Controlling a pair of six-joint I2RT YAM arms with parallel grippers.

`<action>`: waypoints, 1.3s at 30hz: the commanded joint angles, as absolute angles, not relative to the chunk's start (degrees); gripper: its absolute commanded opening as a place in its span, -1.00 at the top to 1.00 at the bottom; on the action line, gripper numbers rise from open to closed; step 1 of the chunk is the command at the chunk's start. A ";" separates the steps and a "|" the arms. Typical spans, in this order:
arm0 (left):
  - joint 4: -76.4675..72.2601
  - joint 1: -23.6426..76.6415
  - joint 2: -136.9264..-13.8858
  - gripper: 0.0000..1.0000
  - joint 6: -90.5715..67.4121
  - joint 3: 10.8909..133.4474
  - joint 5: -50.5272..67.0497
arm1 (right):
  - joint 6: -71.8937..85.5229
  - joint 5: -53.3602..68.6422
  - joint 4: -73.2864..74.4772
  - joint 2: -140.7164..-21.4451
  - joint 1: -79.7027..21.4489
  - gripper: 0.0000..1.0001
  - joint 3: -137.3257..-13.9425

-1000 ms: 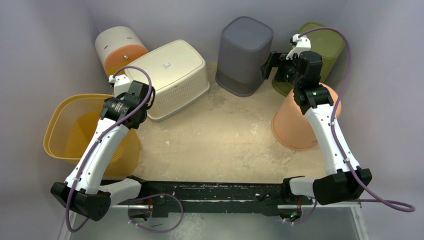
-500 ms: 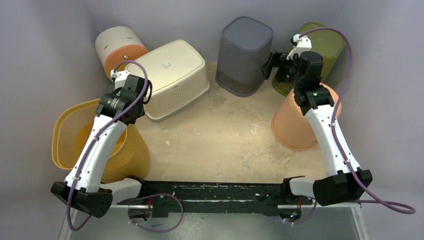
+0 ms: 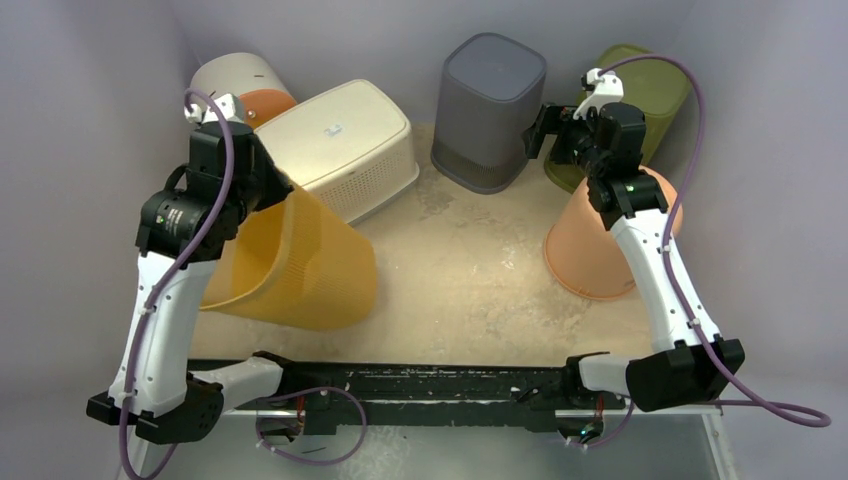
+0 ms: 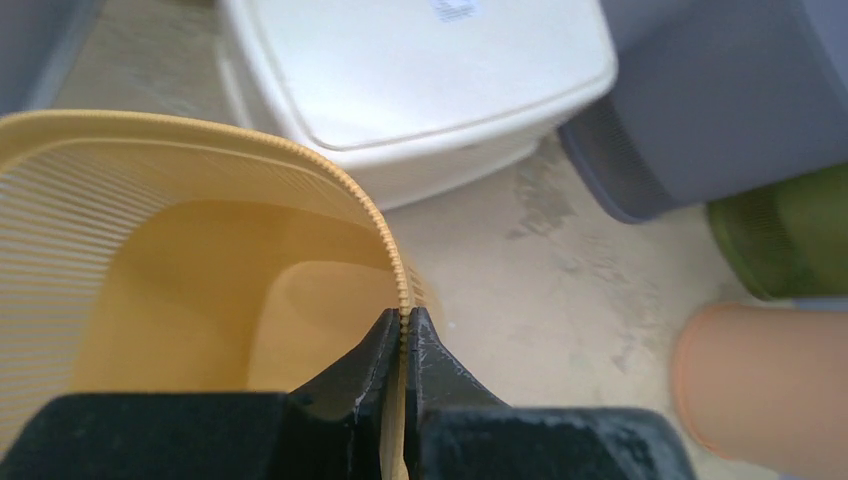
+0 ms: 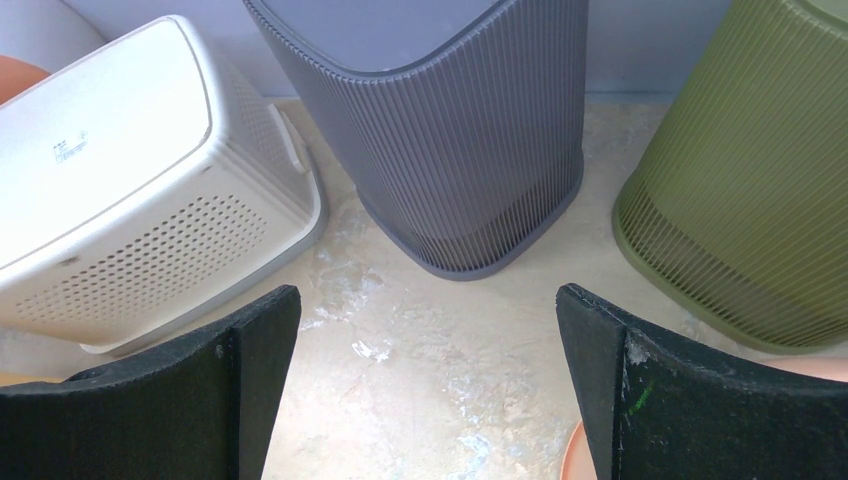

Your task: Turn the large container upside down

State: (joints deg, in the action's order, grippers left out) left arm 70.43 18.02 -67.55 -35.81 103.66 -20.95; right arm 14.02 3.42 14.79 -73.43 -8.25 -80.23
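The large container is a yellow ribbed basket (image 3: 300, 265), tilted with its mouth up and toward the left and its base toward the table's middle. My left gripper (image 3: 278, 190) is shut on its upper rim. In the left wrist view the jaws (image 4: 405, 320) pinch the thin serrated rim, with the yellow basket's inside (image 4: 200, 250) to their left. My right gripper (image 3: 537, 130) hangs open at the back right, beside the grey bin. Its fingers (image 5: 428, 300) show only bare floor between them.
An upside-down white perforated basket (image 3: 340, 150) sits just behind the yellow one. A grey ribbed bin (image 3: 490, 100), a green bin (image 3: 655, 90) and an upside-down peach bin (image 3: 600, 250) stand at the back and right. A white and orange bin (image 3: 235, 85) lies at the back left.
My left gripper rose and swung back, shutting on the yellow container's rim. The container tilted from upright, its base swinging toward the middle. The right arm has not moved.
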 commanded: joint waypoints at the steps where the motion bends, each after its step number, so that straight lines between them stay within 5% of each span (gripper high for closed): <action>1: 59.23 18.07 -66.47 1.00 -40.70 94.73 -7.44 | 14.20 1.85 14.38 -72.69 -8.44 -1.00 -80.76; 8: 55.43 18.19 -67.74 1.00 -39.91 89.85 -4.17 | 13.42 0.52 15.35 -72.12 -8.44 -1.00 -80.99; 18: 54.30 19.11 -71.23 0.19 -39.31 88.42 -1.82 | 13.22 -0.43 15.71 -71.56 -8.44 -1.00 -80.69; 30: 55.65 25.31 -74.70 -0.04 -39.32 89.43 -6.66 | 13.12 -0.82 15.77 -69.98 -8.44 -1.00 -79.22; 34: 57.68 25.93 -74.95 0.02 -37.97 86.89 -10.06 | 13.01 -0.80 15.87 -69.46 -8.44 -1.00 -78.91; 38: 58.95 25.93 -74.64 0.99 -36.46 84.14 -12.27 | 12.88 -1.53 15.79 -68.62 -8.44 -1.00 -78.04; 39: 59.18 25.95 -74.68 1.00 -36.19 83.83 -12.26 | 12.98 -1.64 15.70 -68.29 -8.44 -1.00 -77.69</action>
